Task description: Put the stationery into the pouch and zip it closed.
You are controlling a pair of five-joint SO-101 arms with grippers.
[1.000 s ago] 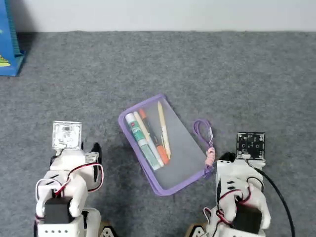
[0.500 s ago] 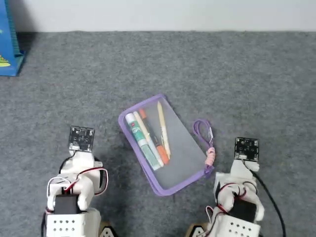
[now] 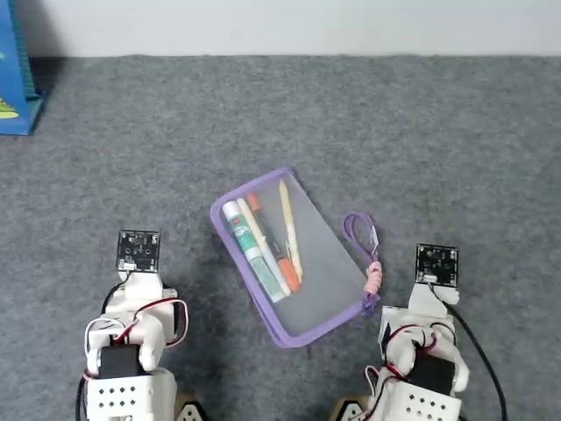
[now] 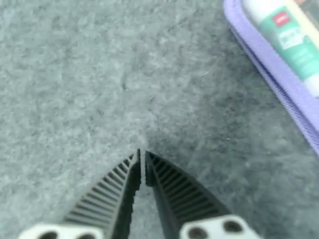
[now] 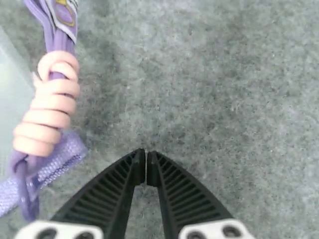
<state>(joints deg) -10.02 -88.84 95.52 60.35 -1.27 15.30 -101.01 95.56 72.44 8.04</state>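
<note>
The clear pouch with purple edging lies slanted on the grey carpet between the two arms. Inside it lie a glue stick, an orange marker and a cream pen. Its purple strap and pink coiled zip pull rest at the pouch's right corner. My left gripper is shut over bare carpet left of the pouch edge, with the glue stick beyond it. My right gripper is shut just beside the pink coiled zip pull and strap, holding nothing.
A blue box stands at the far left back corner. A white wall borders the carpet at the back. The left arm's body and right arm's body sit at the near edge.
The left arm has drawn back toward its base and folded down. The right arm has also pulled back slightly. The pouch and its contents have not moved.
</note>
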